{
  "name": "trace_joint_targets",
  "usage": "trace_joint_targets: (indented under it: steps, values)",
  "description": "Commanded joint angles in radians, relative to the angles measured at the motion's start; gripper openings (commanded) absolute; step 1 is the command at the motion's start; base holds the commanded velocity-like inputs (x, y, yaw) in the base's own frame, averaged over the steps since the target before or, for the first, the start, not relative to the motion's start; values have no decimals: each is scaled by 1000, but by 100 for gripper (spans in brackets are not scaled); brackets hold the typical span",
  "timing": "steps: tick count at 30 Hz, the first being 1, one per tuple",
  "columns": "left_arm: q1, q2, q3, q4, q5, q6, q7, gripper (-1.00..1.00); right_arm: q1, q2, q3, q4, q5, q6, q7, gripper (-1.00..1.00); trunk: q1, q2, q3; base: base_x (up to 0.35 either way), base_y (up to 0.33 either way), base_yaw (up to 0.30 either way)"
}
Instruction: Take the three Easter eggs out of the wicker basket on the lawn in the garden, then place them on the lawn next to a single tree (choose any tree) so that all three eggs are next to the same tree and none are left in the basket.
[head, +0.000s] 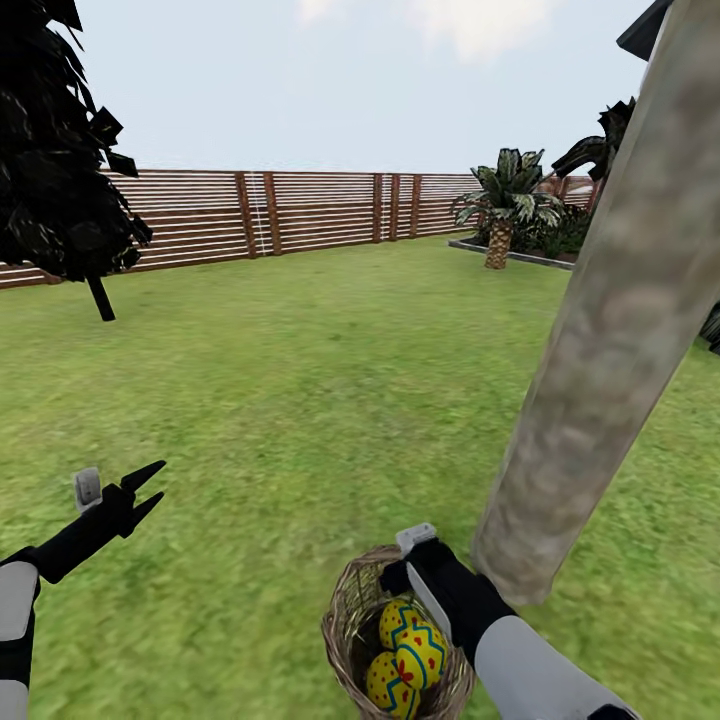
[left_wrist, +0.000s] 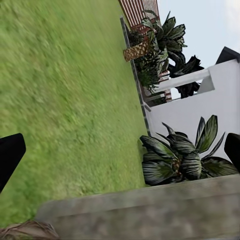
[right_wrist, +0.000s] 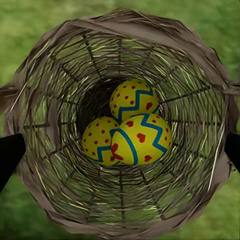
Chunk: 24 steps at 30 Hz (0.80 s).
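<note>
The wicker basket (head: 352, 625) sits on the lawn (head: 300, 400) just beside the pale trunk of the tree (head: 600, 340), with all three Easter eggs (right_wrist: 131, 127) clustered in its bottom. The right end effector (head: 415, 580) hangs directly over the basket's mouth, fingers spread wide and holding nothing. The left end effector (head: 148, 492) is held above bare grass well to the side, open and empty.
</note>
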Motion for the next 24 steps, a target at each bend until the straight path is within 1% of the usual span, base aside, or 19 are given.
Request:
trace_joint_targets:
  steps: [1,3,5,7,8,12,18,24]
  values:
    - [-1,0,2,0,-2,5,-4,100,-1,-3,5,0,-21,1,-10,100,4,-8,-4,0,0,0]
    - [-1,0,2,0,-2,5,-4,100,-1,-4,5,0,-35,-3,-11,100,12,-22,-10,0,0,0]
    - [11,-7,4,6,7,-7,-4,100,-13,7,-7,0,-47,-15,-11,100,11,-22,-10,0,0,0]
    - [14,-5,5,5,7,-17,-4,100,-24,19,-18,-11,-59,-26,0,100,11,-22,-10,0,0,0]
    - [14,-4,5,4,7,-17,-4,100,-25,20,-17,-17,-65,-32,6,100,11,-22,-10,-8,0,0]
    - [16,-1,5,0,7,-14,-5,100,-30,20,-4,-39,-88,-49,28,100,11,-22,-10,-183,140,0]
    - [16,-1,5,0,7,-14,-5,100,-30,20,-1,-47,-122,-58,62,100,11,-22,-10,-221,181,-8]
    - [17,-1,6,0,7,-14,-6,100,-30,20,-2,-48,-157,-58,91,100,11,-22,-3,-33,27,-166]
